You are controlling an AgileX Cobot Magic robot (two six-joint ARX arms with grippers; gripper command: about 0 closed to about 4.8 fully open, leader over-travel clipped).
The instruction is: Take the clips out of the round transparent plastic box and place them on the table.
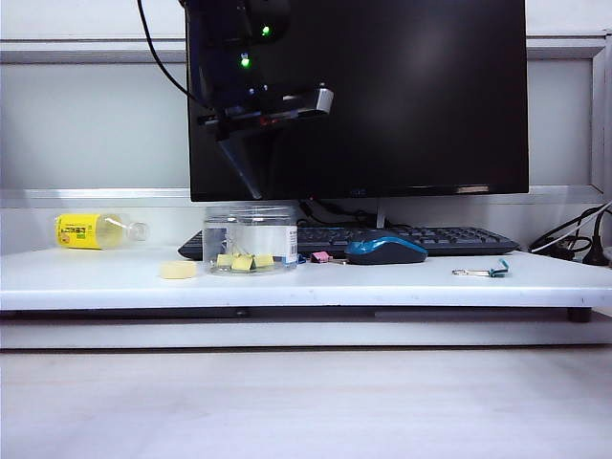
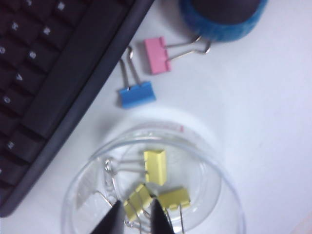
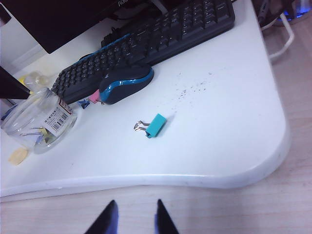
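The round transparent plastic box point(image 1: 251, 237) stands on the table point(image 1: 402, 283) in front of the keyboard. In the left wrist view I look down into the box point(image 2: 87, 168). Three yellow clips point(image 2: 156, 166) point(image 2: 174, 197) lie on its floor. My left gripper point(image 2: 136, 205) is over the box mouth with its fingers part shut and empty. In the exterior view this gripper point(image 1: 251, 191) hangs dark just above the box rim. A pink clip point(image 2: 157, 55) and a blue clip point(image 2: 138, 93) lie on the table beside the box. My right gripper point(image 3: 136, 202) is open and empty, off the table's front edge.
A black keyboard point(image 1: 421, 239) and a blue-black mouse point(image 1: 385, 250) sit behind and right of the box. A teal clip point(image 1: 490, 272) lies at the right. A pale disc point(image 1: 178, 270) and a yellow-labelled bottle point(image 1: 96, 230) lie at the left. The monitor point(image 1: 382, 96) stands behind.
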